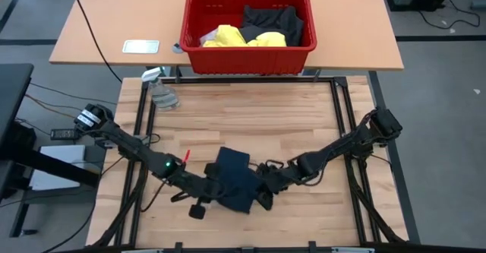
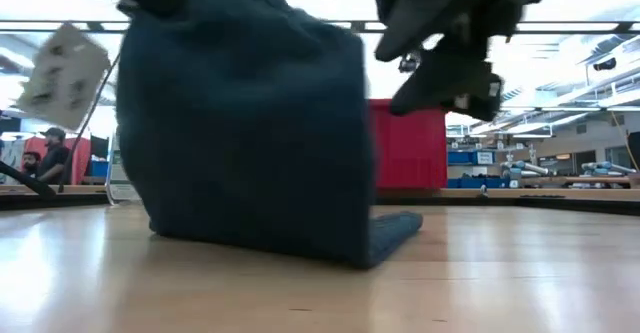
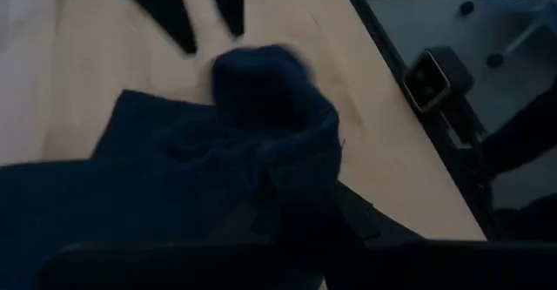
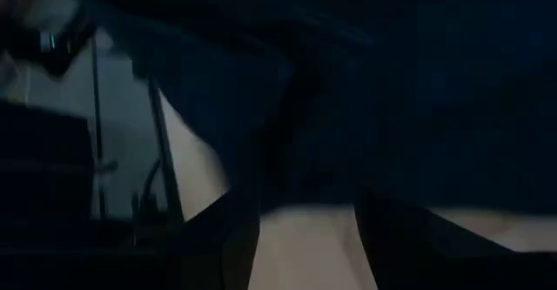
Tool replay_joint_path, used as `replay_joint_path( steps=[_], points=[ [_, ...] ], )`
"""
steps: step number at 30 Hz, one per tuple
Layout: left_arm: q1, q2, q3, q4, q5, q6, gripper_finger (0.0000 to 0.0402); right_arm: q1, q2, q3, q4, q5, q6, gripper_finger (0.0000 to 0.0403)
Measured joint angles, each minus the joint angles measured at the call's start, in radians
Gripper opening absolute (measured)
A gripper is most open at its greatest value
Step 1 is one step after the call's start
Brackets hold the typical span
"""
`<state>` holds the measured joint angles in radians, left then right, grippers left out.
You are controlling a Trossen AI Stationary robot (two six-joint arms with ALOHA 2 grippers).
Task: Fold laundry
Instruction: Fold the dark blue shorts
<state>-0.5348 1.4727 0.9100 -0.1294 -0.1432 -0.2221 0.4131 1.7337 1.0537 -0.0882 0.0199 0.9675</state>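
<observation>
The small navy piece [image 1: 231, 178] of the laundry stands raised at the table's near middle, its lower edge on the wood [image 2: 385, 235]. My left gripper [image 1: 215, 186] is at its left upper part, shut on it, with bunched cloth [image 3: 278, 142] lying over the fingers. My right gripper [image 1: 263, 188] hovers open just right of the piece [image 2: 440, 73], clear of it; bare table shows between its fingers [image 4: 309, 238]. A yellow shirt [image 1: 243, 36] and a dark grey garment [image 1: 275, 21] lie in the red basket [image 1: 250, 55]. My left gripper holds the navy piece by a bunched upper part [image 3: 291, 181]; the cloth itself covers the fingertips, so the exact hold does not show. The fingers slant down from the table's left. The piece hangs below them, slack, with its bottom fold [image 2: 300, 248] resting on the table.
The red basket stands on the far table behind the work surface [image 2: 410, 143]. A clear spray bottle [image 1: 159, 92] stands at the far left corner. A dark frame [image 1: 338, 109] borders the wooden top. People sit far off in the room [image 2: 50, 158].
</observation>
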Motion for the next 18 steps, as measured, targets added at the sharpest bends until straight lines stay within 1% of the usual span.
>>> replay_joint_path(
  steps=[3, 5, 7, 11, 14, 16, 18],
  points=[
    [-0.034, 0.000, 0.000, -0.027, 0.000, -0.027, 0.0078, 0.040, 0.018, 0.000, -0.042, 0.080, 0.024, 0.0184],
    [-0.056, 0.000, 0.000, -0.092, -0.001, -0.056, 0.0104, 0.050, 0.041, -0.001, -0.053, 0.154, 0.040, 0.0181],
    [-0.077, 0.001, -0.001, -0.167, -0.002, -0.098, 0.0132, 0.038, 0.056, -0.001, -0.070, 0.202, 0.053, 0.0177],
    [-0.119, 0.001, 0.000, -0.338, -0.011, -0.162, 0.0187, -0.011, 0.064, -0.007, -0.076, 0.243, 0.080, 0.0169],
    [-0.140, 0.001, -0.001, -0.466, -0.069, -0.211, 0.0222, -0.048, 0.064, -0.009, -0.091, 0.274, 0.085, 0.0165],
    [-0.140, 0.000, -0.001, -0.494, -0.102, -0.255, 0.0242, -0.071, 0.064, -0.009, -0.091, 0.272, 0.085, 0.0162],
    [-0.138, -0.013, -0.001, -0.489, -0.106, -0.287, 0.0258, -0.087, 0.064, -0.009, -0.096, 0.267, 0.081, 0.0160]
  ],
)
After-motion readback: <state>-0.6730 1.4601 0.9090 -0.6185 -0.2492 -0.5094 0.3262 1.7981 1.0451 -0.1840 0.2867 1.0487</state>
